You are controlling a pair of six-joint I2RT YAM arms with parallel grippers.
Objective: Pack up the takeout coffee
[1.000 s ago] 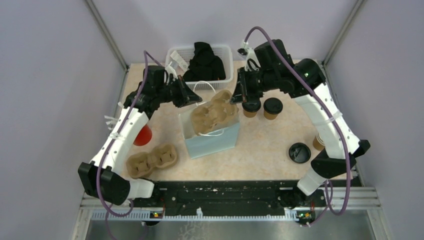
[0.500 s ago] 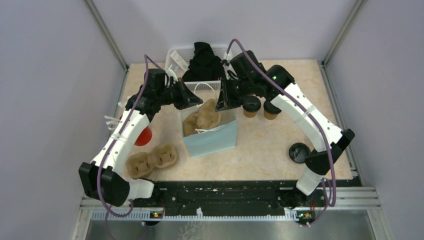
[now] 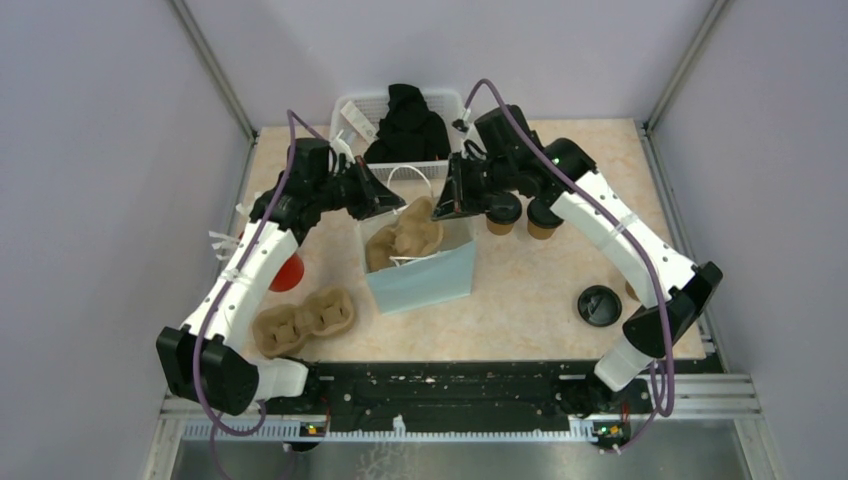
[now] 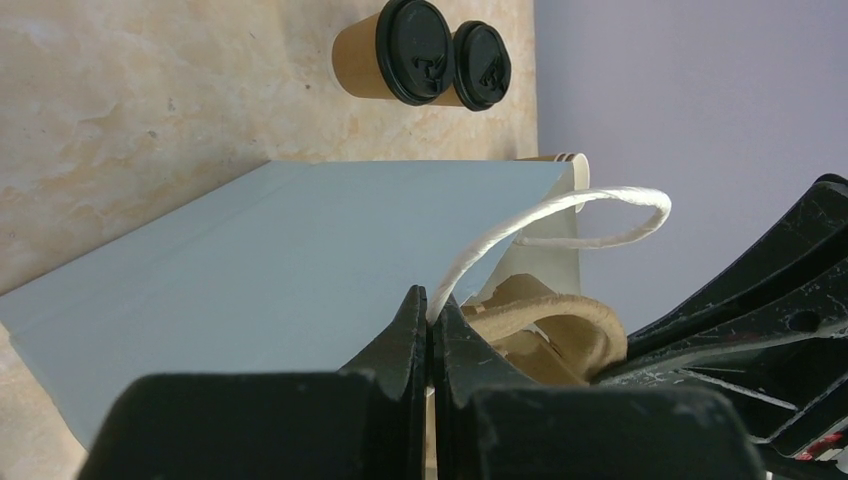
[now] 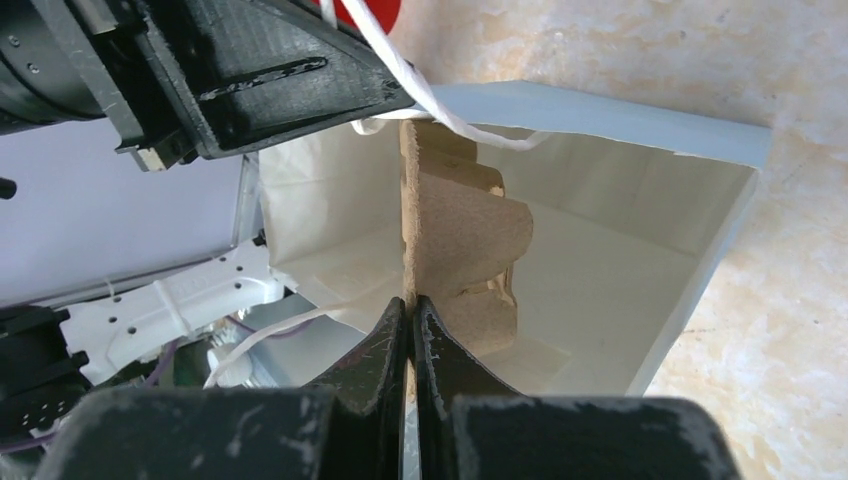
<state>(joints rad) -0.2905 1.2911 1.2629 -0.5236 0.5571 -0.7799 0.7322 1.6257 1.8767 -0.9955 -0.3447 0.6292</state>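
The left tool [image 4: 430, 300] pinches the blue bag's [image 3: 425, 280] string handle [image 4: 560, 215]. The right tool [image 5: 410, 305] clamps the cup carrier [image 5: 465, 250] inside it. Two takeout coffees [image 4: 405, 50] stand on the counter [image 3: 530, 285], right of the bag.

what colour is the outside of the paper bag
Pale blue; the bag shows it best in the left wrist view.
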